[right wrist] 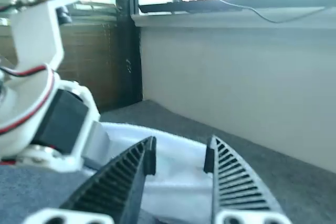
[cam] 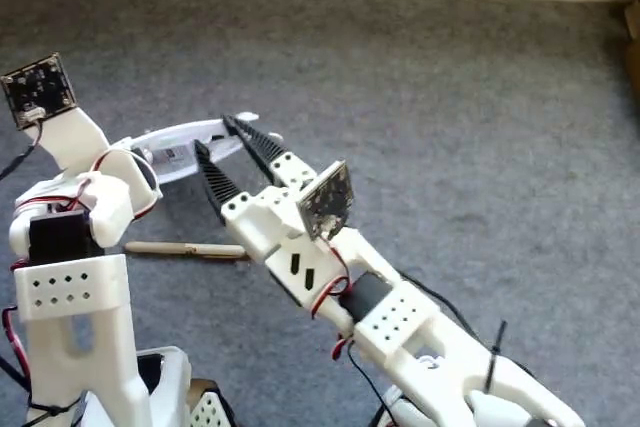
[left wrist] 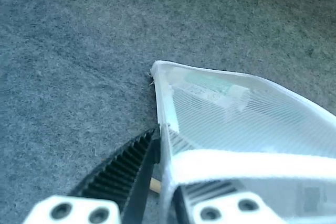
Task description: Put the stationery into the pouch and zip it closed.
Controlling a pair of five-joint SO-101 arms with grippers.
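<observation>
Crosswise, the pouch (cam: 190, 139) stretches left-to-right, pinched by the left pincer (left wrist: 164, 142).

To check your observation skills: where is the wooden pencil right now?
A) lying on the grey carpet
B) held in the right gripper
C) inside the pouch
A: the wooden pencil lies flat on the carpet, outside the pouch, while the right gripper is open and empty.

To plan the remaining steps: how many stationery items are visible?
2: a wooden pencil lying on the carpet, and a white item inside the mesh pouch. More may be hidden inside.
</observation>
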